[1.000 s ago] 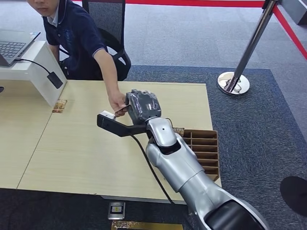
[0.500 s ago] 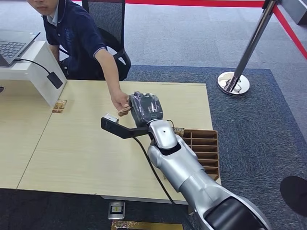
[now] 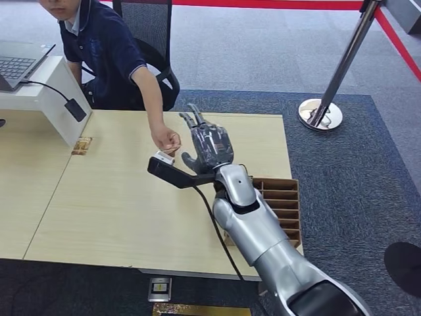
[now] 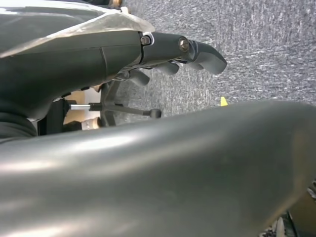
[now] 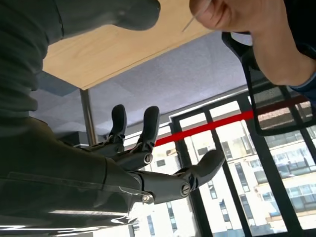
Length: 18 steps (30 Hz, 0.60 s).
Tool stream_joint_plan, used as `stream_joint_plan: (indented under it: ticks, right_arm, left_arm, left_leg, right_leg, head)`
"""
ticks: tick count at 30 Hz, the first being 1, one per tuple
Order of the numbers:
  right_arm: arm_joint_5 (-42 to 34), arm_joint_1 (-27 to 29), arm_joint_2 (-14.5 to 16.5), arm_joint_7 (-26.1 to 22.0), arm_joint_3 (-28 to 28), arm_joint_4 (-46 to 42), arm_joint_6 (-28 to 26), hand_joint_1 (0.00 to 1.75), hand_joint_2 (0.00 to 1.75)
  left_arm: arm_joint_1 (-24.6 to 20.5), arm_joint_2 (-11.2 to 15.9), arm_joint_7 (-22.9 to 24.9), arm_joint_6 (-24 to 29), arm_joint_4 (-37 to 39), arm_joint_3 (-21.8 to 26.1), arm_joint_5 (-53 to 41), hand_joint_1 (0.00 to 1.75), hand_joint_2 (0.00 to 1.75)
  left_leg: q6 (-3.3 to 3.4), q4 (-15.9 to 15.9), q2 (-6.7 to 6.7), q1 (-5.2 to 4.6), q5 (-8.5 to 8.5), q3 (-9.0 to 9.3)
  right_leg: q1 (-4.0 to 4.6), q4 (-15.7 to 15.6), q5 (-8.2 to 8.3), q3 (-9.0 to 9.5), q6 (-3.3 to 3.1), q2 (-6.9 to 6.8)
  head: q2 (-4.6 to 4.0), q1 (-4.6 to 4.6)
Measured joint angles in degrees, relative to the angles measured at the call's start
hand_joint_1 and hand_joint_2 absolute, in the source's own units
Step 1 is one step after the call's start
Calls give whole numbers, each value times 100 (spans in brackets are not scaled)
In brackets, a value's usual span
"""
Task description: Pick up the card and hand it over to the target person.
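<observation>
Since a second ago, the right hand (image 3: 208,145) has let go and spread its fingers (image 5: 149,128) wide, holding nothing. Just beside its thumb, the person's hand (image 3: 166,139) now pinches the card (image 5: 190,22) above the table (image 3: 99,197). The left hand (image 4: 111,54) holds nothing.

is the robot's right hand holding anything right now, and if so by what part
Nothing: the right hand is open, fingers spread. The person's hand pinches the card by its edge.
</observation>
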Motion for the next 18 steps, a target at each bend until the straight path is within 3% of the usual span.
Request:
stream_joint_plan:
  ticks: [5, 10, 13, 18]
  right_arm:
    - [-809, 1524, -618, -618, -658, -1922, 26, 0, 175]
    - [-1762, 3187, -875, -1250, -1453, -3633, -77, 0, 175]
    - [-2084, 4347, -732, -1585, -2092, -4676, -389, 0, 175]
    - [-2690, 5051, -174, -1766, -2940, -5337, -540, 0, 175]
  left_arm:
    - [33, -4, -27, 11, -4, 124, 126, 0, 0]
    - [64, -48, -67, 67, -11, 231, 231, 0, 0]
    - [76, -61, -91, 75, -18, 257, 254, 0, 0]
    - [71, -71, -109, 95, -35, 288, 293, 0, 0]
  left_leg:
    - [2, -4, -17, -2, 0, 2]
    - [7, -2, -20, -3, -11, 0]
    - [8, -1, -40, -4, -16, 0]
    - [3, 6, -8, -8, -36, -3]
  right_leg:
    - [0, -13, -3, 11, 2, -16]
    - [-2, -15, -9, 11, 2, -15]
    - [-3, -18, -18, 15, 3, -36]
    - [-9, -3, -29, 0, 10, -4]
  head:
    - [0, 0]
    - [0, 0]
    - [0, 0]
    - [0, 0]
